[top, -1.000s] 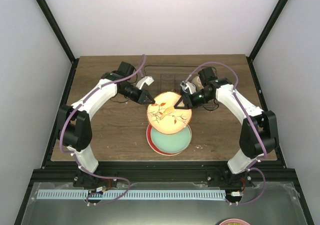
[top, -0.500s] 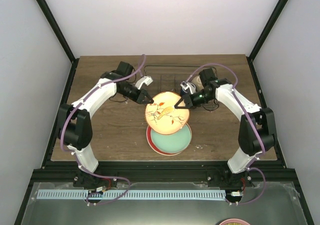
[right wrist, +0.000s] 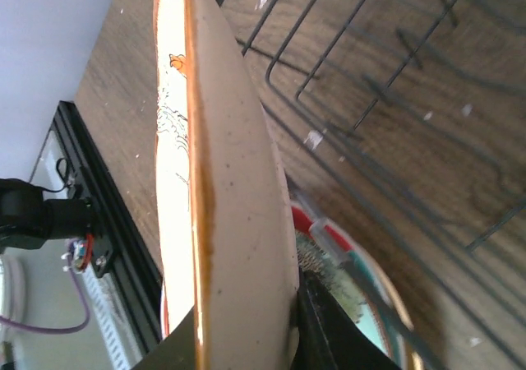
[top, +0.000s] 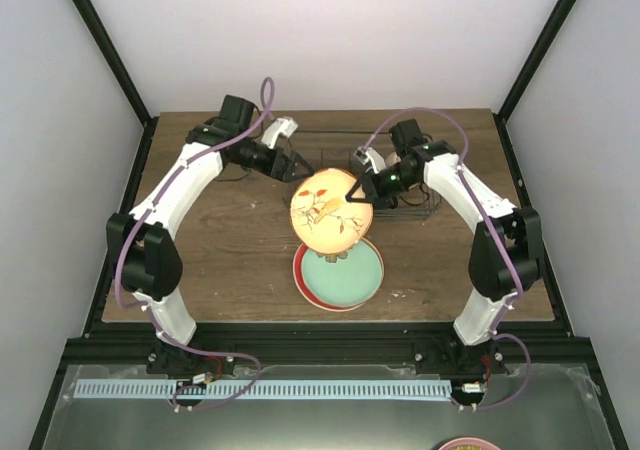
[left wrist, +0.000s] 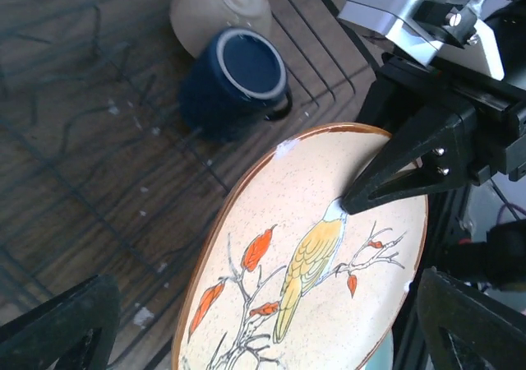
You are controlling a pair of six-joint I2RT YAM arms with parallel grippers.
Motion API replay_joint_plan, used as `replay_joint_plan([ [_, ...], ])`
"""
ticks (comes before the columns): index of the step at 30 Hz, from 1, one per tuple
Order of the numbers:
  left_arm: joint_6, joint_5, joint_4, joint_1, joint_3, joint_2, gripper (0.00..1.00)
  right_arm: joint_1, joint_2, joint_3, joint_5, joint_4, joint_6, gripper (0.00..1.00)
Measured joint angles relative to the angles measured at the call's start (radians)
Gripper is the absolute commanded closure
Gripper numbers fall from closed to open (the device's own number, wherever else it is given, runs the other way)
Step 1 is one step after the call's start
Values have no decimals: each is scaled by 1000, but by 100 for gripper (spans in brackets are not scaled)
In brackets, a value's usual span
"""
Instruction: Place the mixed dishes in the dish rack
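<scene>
Between the right jaws: bird plate [top: 328,215], pinched at its rim, tilted up on edge and hanging clear of the stack.
Right gripper [top: 353,194]: clamped on the plate, one finger on the printed face by the bird's head, the other behind.
Left gripper [top: 293,168]: jaws spread wide at the plate's opposite rim; whether they touch it cannot be told.
Below both jaws: mint plate [top: 340,278] lying on a red plate [top: 297,270], flat on the table [top: 200,260].
Beyond the jaws: rack [top: 415,206], just behind the held plate.
Past the left fingertips: mug [left wrist: 234,82] in the rack, mouth up, with the bowl [left wrist: 220,4] just beside it on the far side.
</scene>
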Motion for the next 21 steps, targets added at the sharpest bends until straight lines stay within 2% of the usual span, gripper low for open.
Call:
replay_joint_plan([
  [7, -27, -108, 5, 38, 34, -44, 0, 0, 73, 231, 89, -73, -74, 99],
  [13, -32, -140, 25, 79, 45, -74, 0, 0, 123, 452, 177, -76, -189, 99],
  [19, -33, -150, 42, 95, 44, -77, 0, 0, 125, 489, 262, 29, -389, 99],
  [21, -33, -150, 47, 95, 44, -77, 0, 0, 116, 450, 277, 122, -492, 99],
])
